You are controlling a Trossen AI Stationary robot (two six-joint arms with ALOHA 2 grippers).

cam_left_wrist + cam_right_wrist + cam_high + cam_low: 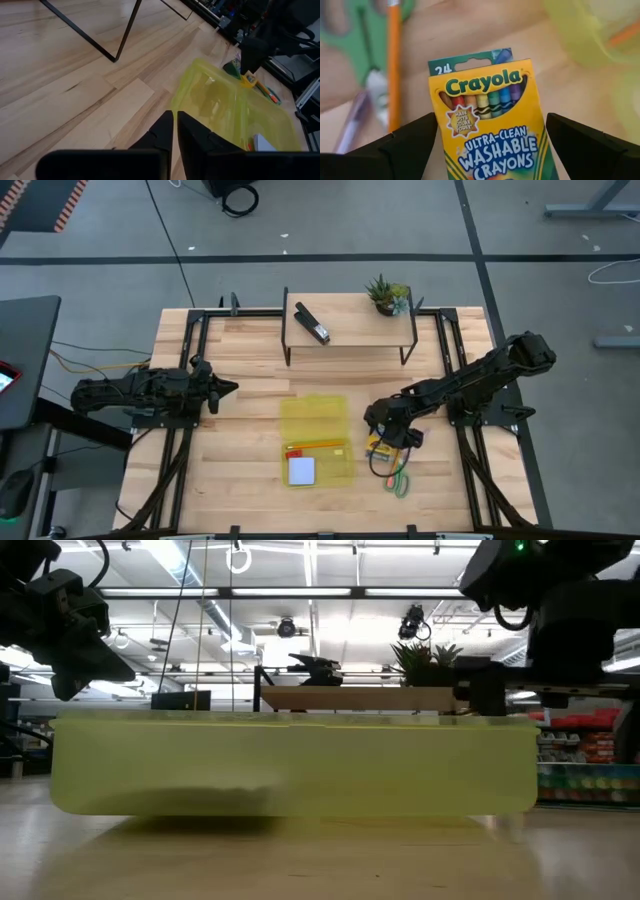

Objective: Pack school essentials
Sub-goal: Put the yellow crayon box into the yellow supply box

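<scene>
From above, my right gripper hangs over the crayon box, just right of the yellow plastic case, because the loose supplies lie there: one pair of green-handled scissors beside it on the table. In the case I count one pale notepad and one orange pencil, so packing looks partly done. My left gripper waits well left of the case. One black stapler and one potted plant sit on the back shelf. At table height the case wall fills the view and hides its contents. My left wrist shows its fingers pressed together, pointing at the case. My right wrist shows one Crayola box between spread fingers, not yet pinched; one orange pencil, the scissors and a purple pen lie beyond.
</scene>
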